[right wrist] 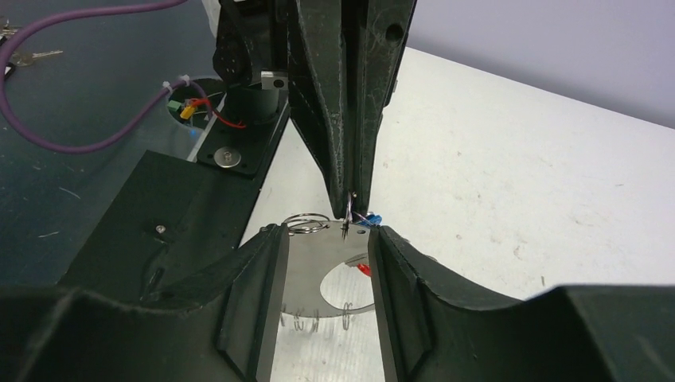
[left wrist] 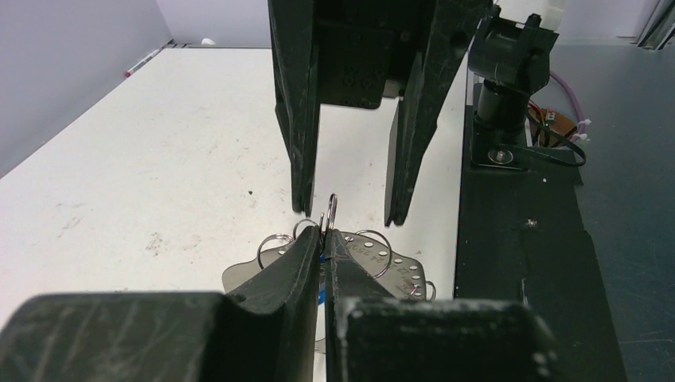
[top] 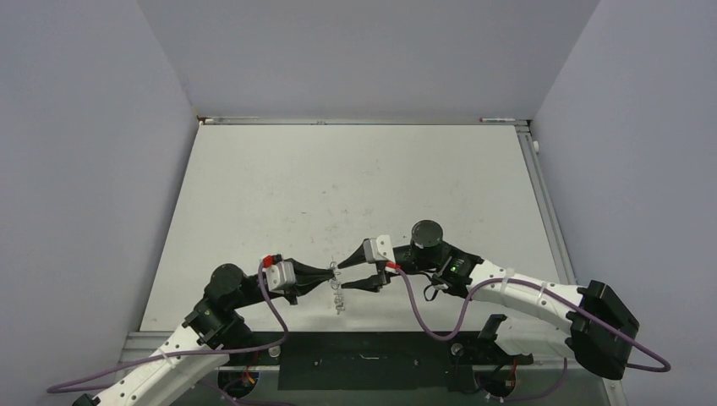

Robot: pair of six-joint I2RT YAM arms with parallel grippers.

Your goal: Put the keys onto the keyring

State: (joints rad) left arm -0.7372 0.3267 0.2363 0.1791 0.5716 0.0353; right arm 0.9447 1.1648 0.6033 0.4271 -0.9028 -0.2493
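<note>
Flat silvery keyring [right wrist: 314, 278], holed, wire loops on its rim, hangs from the left claw. Left claw [right wrist: 350, 197] pinches one loop [left wrist: 332, 207] standing upright, blue key [right wrist: 372, 216] beside it; right claw [right wrist: 326, 235] is part open.

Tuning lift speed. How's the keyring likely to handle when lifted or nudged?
The keyring looks like thin flat metal, so it's probably stiff and light, likelier to slide on the smooth table than roll. Its small wire loops sit loosely along the rim, so they'd likely flop and swing. The left gripper pinches one thin loop; the hoop may pivot there.
</note>
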